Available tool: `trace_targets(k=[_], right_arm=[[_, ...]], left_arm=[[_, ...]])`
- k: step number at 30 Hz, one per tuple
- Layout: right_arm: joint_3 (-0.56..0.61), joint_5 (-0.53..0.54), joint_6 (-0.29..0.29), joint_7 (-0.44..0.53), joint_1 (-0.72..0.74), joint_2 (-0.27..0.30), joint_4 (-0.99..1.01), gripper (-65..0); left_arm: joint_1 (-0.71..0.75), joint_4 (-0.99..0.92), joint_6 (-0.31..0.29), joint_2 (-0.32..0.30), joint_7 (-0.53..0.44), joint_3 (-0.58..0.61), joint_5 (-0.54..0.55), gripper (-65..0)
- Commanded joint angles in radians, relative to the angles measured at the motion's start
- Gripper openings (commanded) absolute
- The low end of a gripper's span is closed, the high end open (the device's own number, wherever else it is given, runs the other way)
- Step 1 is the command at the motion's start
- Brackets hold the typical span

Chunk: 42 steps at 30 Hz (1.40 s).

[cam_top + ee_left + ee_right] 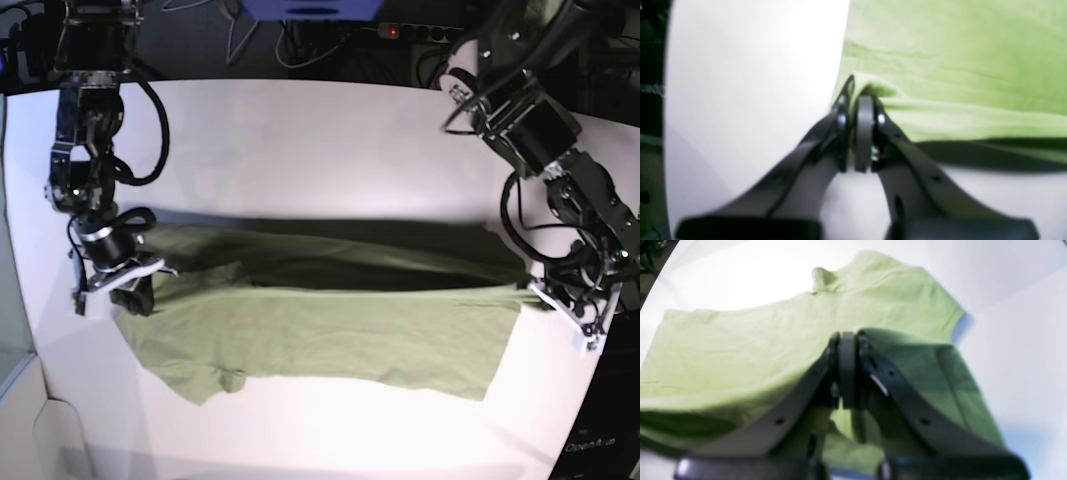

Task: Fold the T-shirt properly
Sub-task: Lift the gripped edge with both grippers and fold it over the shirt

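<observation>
The green T-shirt lies spread across the white table, its far edge lifted and casting a dark shadow band beneath. In the base view my right gripper is at the shirt's left end and my left gripper at its right end. The left wrist view shows the left gripper shut on a pinched fold at the T-shirt's edge. Seen from the right wrist, the right gripper is shut on a raised fold of the T-shirt, with a sleeve draped to its right.
Cables and a power strip lie behind the table's far edge. The table's edge runs close to the left gripper, with dark floor beyond it. Bare white tabletop lies in front of the shirt.
</observation>
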<state>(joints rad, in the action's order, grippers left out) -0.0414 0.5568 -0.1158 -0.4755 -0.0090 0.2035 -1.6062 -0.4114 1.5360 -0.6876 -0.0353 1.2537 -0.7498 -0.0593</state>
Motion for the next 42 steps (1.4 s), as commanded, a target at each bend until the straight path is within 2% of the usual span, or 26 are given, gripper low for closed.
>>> trace_targets(k=[1,6,10,14,30,34,36,39,40,42], right_arm=[[-0.004,-0.013,0.005,0.025,0.022,0.009,-0.015,-64.7],[-0.004,-0.036,0.005,0.028,0.027,0.003,0.004,-64.9],[-0.004,-0.036,0.005,0.034,0.037,0.003,0.04,-64.9],[-0.004,-0.036,0.005,0.036,0.04,0.003,0.068,-64.9],[0.047,-0.037,0.005,0.034,0.117,0.009,0.148,-64.1],[0.048,-0.037,0.005,0.025,0.139,0.027,0.203,-63.5],[0.065,-0.037,0.005,0.019,0.166,0.038,0.258,-58.2],[0.09,-0.037,0.001,0.001,0.171,0.063,0.294,-42.4],[0.107,-0.037,0.0,-0.004,0.171,0.07,0.294,-37.1],[0.166,-0.037,-0.009,-0.006,0.168,0.093,0.287,-28.4]], left_arm=[[-0.034,0.01,-0.002,-0.008,-0.013,0.005,0.008,-62.7],[-0.057,-0.116,-0.002,-0.03,-0.025,0.005,0.011,-62.7],[-0.056,-0.222,-0.002,-0.042,-0.114,0.005,0.008,-62.7],[-0.056,-0.302,-0.002,-0.044,-0.162,0.005,0.006,-62.7],[-0.083,-0.309,-0.002,-0.064,-0.174,0.003,0.014,-62.4],[-0.083,-0.309,-0.002,-0.064,-0.176,0.003,0.014,-62.3],[-0.083,-0.309,-0.005,-0.064,-0.176,0.003,0.016,-62.3],[-0.082,-0.3,-0.005,-0.064,-0.176,0.005,0.013,-62.1],[-0.082,-0.3,-0.004,-0.064,-0.176,0.005,0.011,-61.0],[-0.082,-0.308,-0.004,-0.065,-0.176,0.005,0.014,-54.9]])
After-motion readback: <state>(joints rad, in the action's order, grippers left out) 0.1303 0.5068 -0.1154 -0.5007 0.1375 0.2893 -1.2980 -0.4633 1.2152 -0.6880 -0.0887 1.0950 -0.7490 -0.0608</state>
